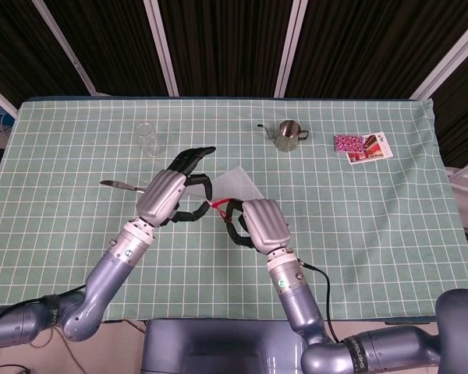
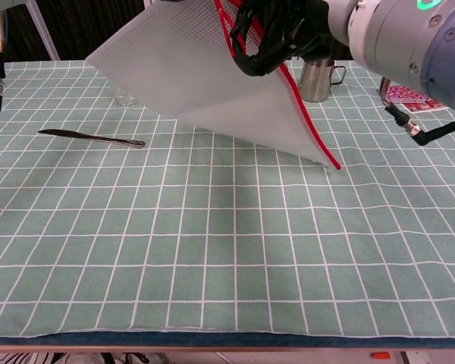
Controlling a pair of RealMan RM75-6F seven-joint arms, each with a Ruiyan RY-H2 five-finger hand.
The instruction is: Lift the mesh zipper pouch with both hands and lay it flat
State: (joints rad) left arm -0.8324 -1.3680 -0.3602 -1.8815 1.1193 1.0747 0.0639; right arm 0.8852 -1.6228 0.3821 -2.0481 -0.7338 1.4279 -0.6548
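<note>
while both the left hand and right hand grip the pouch aloft, lift looks done; laying it flat on the table remains.

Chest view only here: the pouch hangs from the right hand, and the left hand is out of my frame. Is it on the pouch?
Observer: Yes. In the head view the left hand has its fingers curled at the red zipper edge of the mesh zipper pouch.
Operator: Are the hands spread along that edge?
Observer: No. The right hand grips close beside the left, both at the same end of the zipper.
Operator: The pouch covers the glass for me. Are they touching?
Observer: No. The glass stands apart from the pouch, farther back and to the left.
</note>
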